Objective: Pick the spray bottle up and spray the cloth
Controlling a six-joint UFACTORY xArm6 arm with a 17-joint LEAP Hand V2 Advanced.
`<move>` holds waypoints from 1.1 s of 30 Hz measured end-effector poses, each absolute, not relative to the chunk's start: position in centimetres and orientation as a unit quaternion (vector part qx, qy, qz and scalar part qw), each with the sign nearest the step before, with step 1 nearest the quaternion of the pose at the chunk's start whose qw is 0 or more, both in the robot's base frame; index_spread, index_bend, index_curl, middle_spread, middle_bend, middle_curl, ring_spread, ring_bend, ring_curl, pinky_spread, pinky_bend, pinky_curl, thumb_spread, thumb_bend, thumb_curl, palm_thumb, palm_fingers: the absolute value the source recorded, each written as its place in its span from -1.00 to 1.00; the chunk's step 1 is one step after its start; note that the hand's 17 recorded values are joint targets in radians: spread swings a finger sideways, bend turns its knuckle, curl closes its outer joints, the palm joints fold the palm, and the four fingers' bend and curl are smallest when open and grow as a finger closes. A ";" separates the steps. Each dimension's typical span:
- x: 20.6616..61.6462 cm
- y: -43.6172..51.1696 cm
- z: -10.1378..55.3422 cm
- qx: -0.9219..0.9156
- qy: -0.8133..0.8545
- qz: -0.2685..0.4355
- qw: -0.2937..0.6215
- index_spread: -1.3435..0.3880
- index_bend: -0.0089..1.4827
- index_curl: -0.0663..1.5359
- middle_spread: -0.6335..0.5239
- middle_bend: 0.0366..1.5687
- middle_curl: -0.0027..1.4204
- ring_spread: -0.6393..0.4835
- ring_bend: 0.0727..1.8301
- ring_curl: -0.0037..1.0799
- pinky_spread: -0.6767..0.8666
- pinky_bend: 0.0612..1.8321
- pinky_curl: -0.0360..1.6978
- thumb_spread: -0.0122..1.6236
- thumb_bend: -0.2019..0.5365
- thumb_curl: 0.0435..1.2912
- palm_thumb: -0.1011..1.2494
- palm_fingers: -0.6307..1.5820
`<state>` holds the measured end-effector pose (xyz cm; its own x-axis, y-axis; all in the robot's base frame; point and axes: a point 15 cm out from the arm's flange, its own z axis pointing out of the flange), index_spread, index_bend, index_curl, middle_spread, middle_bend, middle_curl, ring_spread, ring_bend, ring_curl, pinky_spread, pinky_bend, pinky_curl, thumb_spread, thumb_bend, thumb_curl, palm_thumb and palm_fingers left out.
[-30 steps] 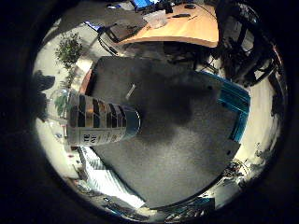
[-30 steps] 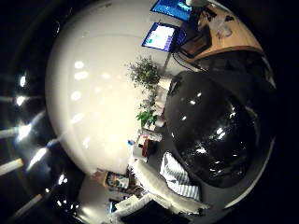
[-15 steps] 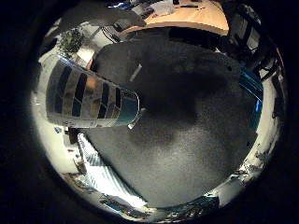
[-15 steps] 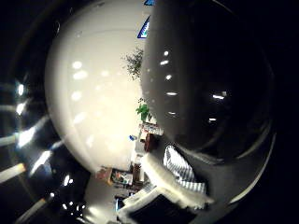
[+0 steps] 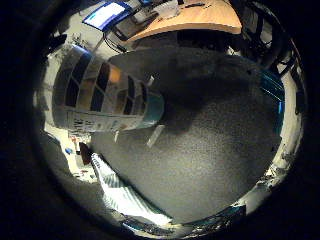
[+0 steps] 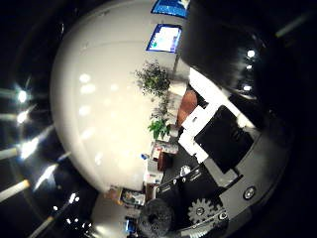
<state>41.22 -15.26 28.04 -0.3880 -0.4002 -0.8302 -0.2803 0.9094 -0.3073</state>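
Observation:
The spray bottle (image 5: pixel 100 97), its body covered in dark and pale patches with a teal band at one end, fills much of the little finger side view and is close to the palm. It stands over a dark grey mat (image 5: pixel 215 145). A striped cloth (image 5: pixel 122 197) lies at the mat's edge, beyond the bottle's base. White and black parts of my hand (image 6: pixel 218 134) and a geared part (image 6: pixel 200 210) reach into the thumb side view, next to a large glossy black shape (image 6: pixel 223 44). Whether the hand touches the bottle is hidden.
A wooden desk (image 5: pixel 195 20) and a lit screen (image 5: pixel 105 14) stand past the mat's far side. Potted plants (image 6: pixel 153 79) and two screens (image 6: pixel 163 37) line a pale wall. Short white strips (image 5: pixel 155 136) lie on the mat by the bottle.
The bottle has grown larger in the little finger side view as the palm closed in on it. White and black hand parts have come into the thumb side view.

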 end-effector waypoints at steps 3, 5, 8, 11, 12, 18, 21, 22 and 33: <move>41.4 -15.4 28.4 -0.205 0.830 -0.060 0.516 -0.15 -0.43 -0.31 -0.72 -0.21 -0.33 -0.89 -0.23 -0.50 0.46 -0.38 -0.98 0.44 -0.48 -0.41 0.67 0.38; 41.4 -15.4 28.4 -0.205 0.829 -0.060 0.516 -0.16 -0.44 -0.29 -0.73 -0.20 -0.31 -0.91 -0.22 -0.50 0.44 -0.40 -0.98 0.46 -0.48 -0.42 0.67 0.40; 41.6 -15.3 28.8 -0.206 0.827 -0.059 0.520 -0.16 -0.46 -0.28 -0.73 -0.19 -0.30 -0.92 -0.21 -0.50 0.42 -0.42 -0.98 0.46 -0.49 -0.44 0.67 0.42; 41.7 -15.2 28.9 -0.207 0.826 -0.058 0.521 -0.16 -0.49 -0.27 -0.73 -0.17 -0.29 -0.93 -0.19 -0.50 0.37 -0.44 -0.98 0.45 -0.49 -0.47 0.67 0.45; 41.7 -15.2 28.9 -0.206 0.826 -0.057 0.522 -0.16 -0.49 -0.26 -0.73 -0.16 -0.28 -0.93 -0.18 -0.49 0.36 -0.45 -0.98 0.43 -0.49 -0.48 0.67 0.46; 41.7 -15.0 28.9 -0.207 0.826 -0.054 0.522 -0.16 -0.54 -0.23 -0.69 -0.06 -0.24 -0.89 -0.11 -0.45 0.21 -0.56 -0.98 0.33 -0.49 -0.50 0.72 0.56; 41.9 -14.5 29.0 -0.212 0.822 -0.045 0.526 -0.16 -0.55 -0.21 -0.66 -0.01 -0.22 -0.85 -0.07 -0.42 0.11 -0.57 -0.98 0.29 -0.49 -0.52 0.72 0.58; 41.9 -14.3 29.0 -0.214 0.821 -0.042 0.528 -0.16 -0.55 -0.20 -0.66 0.00 -0.22 -0.84 -0.07 -0.42 0.10 -0.57 -0.98 0.29 -0.49 -0.52 0.73 0.58; 42.3 -14.1 29.8 -0.214 0.816 -0.034 0.536 -0.17 -0.56 -0.15 -0.64 0.07 -0.22 -0.81 -0.04 -0.40 -0.03 -0.56 -0.98 0.27 -0.49 -0.54 0.77 0.57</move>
